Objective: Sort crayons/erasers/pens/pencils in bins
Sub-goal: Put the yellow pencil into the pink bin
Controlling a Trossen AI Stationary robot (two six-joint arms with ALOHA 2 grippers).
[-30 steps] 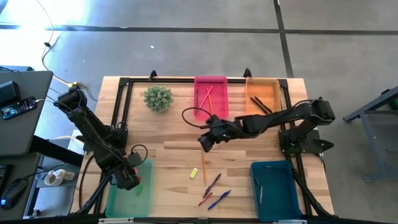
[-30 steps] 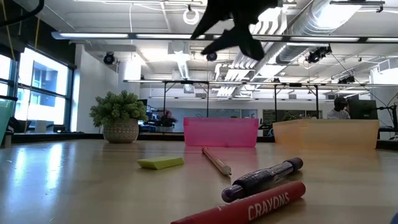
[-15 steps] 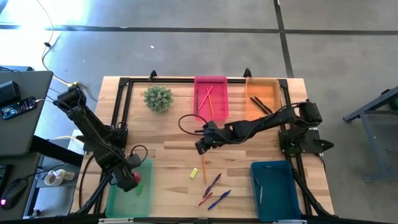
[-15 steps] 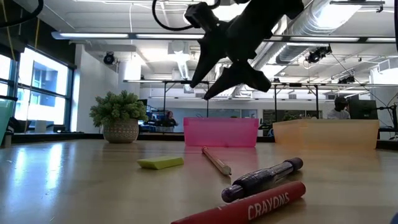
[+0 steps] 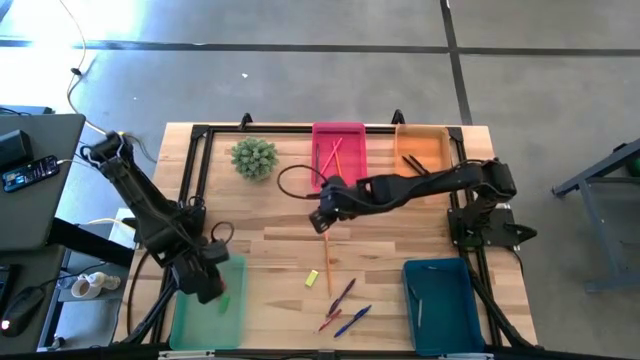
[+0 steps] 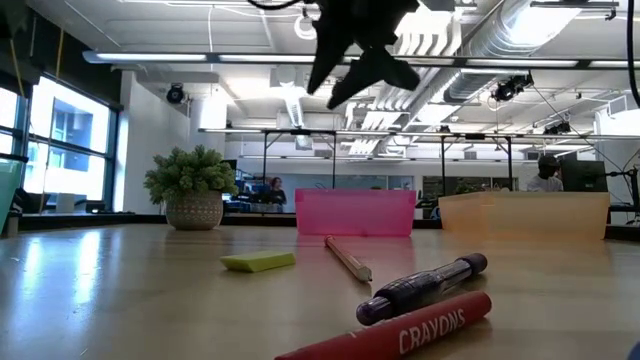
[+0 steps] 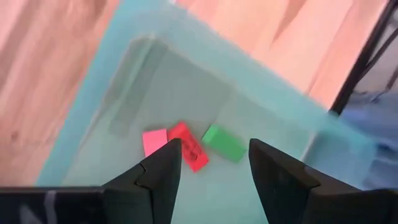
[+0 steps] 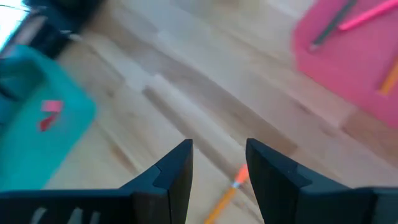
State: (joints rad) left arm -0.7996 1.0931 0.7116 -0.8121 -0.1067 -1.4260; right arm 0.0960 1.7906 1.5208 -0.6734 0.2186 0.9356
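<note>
My left gripper (image 5: pixel 212 283) hangs open over the light green bin (image 5: pixel 190 322) at the near left. Below its fingers, pink (image 7: pixel 154 141), red (image 7: pixel 189 147) and green (image 7: pixel 222 142) erasers lie flat on the bin's floor. My right gripper (image 5: pixel 321 217) hovers open over the table's middle, just near of the pink bin (image 5: pixel 352 135), with nothing between its fingers. An orange pencil (image 5: pixel 327 262) lies on the wood right below it, its end (image 8: pixel 231 191) showing between the fingers. A yellow eraser (image 5: pixel 312 278) lies flat beside the pencil.
Pens and a red crayon (image 5: pixel 340 306) lie in a loose group near the front edge. The pink bin holds thin sticks; the orange bin (image 5: pixel 440 140) at the far right holds dark sticks. A teal bin (image 5: pixel 455 318) stands near right. A potted plant (image 5: pixel 254 157) stands at the far left.
My left gripper has risen a little above the light green bin. My right gripper dipped toward the table over the orange pencil, then rose again and shifted slightly toward the far edge. The pencil and the yellow eraser have stayed in place.
</note>
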